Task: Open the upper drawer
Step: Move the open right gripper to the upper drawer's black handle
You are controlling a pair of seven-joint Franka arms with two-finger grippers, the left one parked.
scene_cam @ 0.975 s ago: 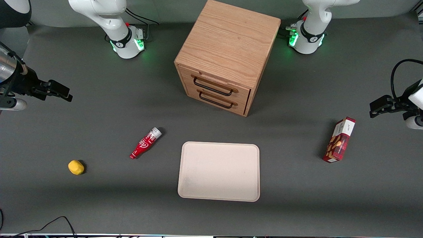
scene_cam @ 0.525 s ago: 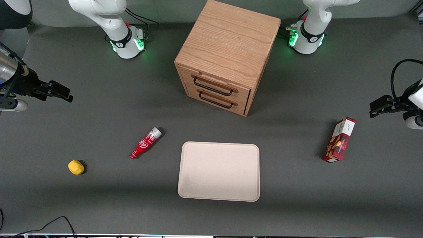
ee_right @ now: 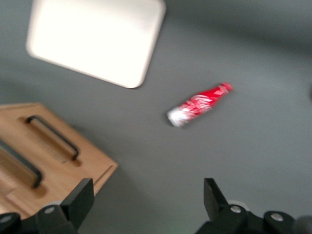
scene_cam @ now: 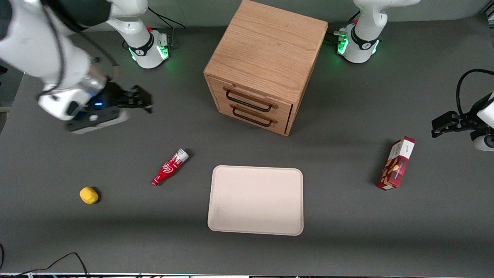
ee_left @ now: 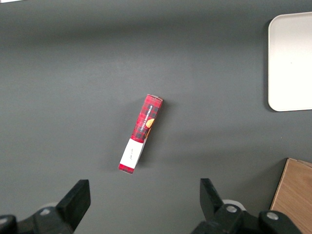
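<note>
Gripper [scene_cam: 148, 103] jaws apart, toward working arm's end | upper drawer [scene_cam: 252, 101] shut, above its twin in cabinet [scene_cam: 266, 50] | advice: line up squarely with upper handle [scene_cam: 247, 101], pull straight.

Even overhead light, soft shadows; right wrist view motion-blurred.

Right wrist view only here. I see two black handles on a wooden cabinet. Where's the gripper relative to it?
Observer: The gripper is toward the working arm's end of the table, well apart from the cabinet.
Operator: Is the upper drawer pulled out at all?
Observer: No, the upper drawer looks closed, like the lower drawer.
Operator: Anything around that I'm missing?
Observer: A small yellow object lies nearer the front camera than the red bottle.
</note>
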